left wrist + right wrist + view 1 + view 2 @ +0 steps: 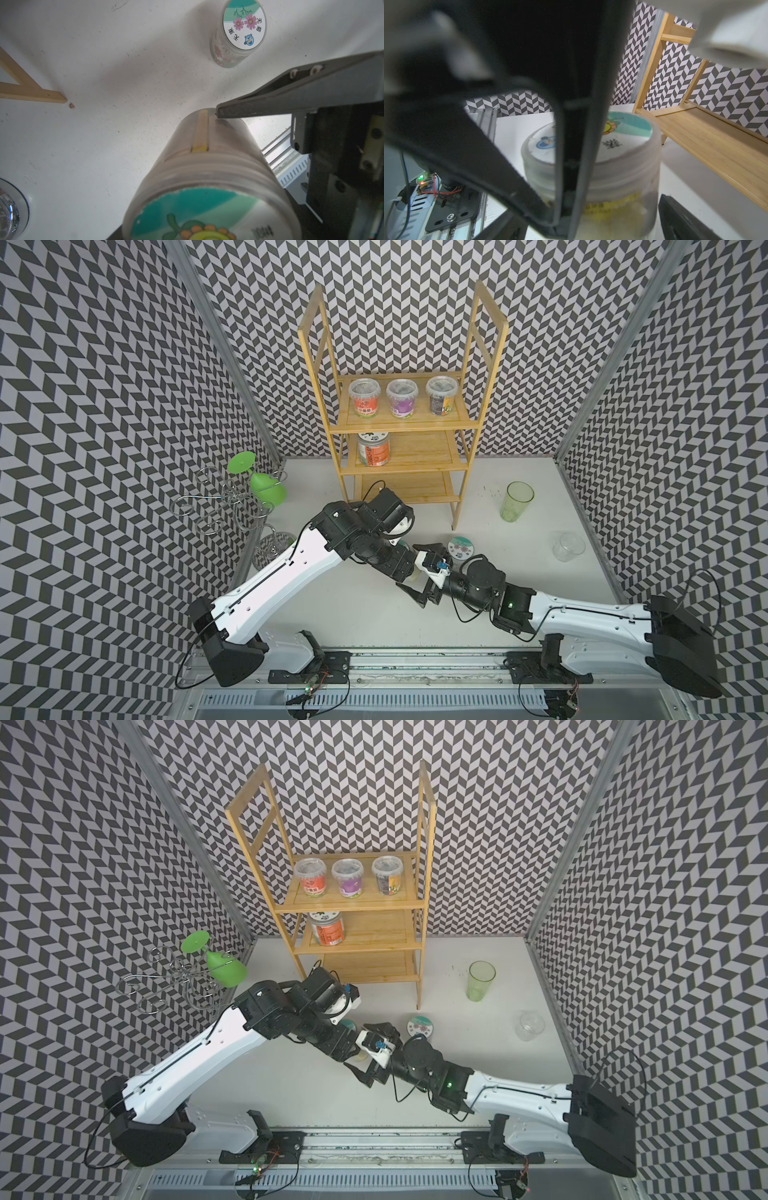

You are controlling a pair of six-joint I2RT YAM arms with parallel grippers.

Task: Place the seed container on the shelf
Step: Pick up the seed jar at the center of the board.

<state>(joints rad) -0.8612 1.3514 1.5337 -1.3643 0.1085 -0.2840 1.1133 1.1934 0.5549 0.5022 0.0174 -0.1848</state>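
In both top views the frosted plastic seed jar with a sunflower-printed lid (411,576) shows only as a pale sliver under the left arm (291,568). It is held in front of the tall bamboo three-tier shelf (419,448), apart from it. The right gripper (422,572) waits just beside the jar, jaws spread wide. The left wrist view shows the left gripper (199,133) clamped on the jar's body, one finger (270,97) pressing its wall and the other hidden behind. The jar looks light, stiff and slick, so the body below the ribbed lid seems the best hold. The right wrist view is mostly blurred black, but the jar's base is held clear of the white table (691,176).
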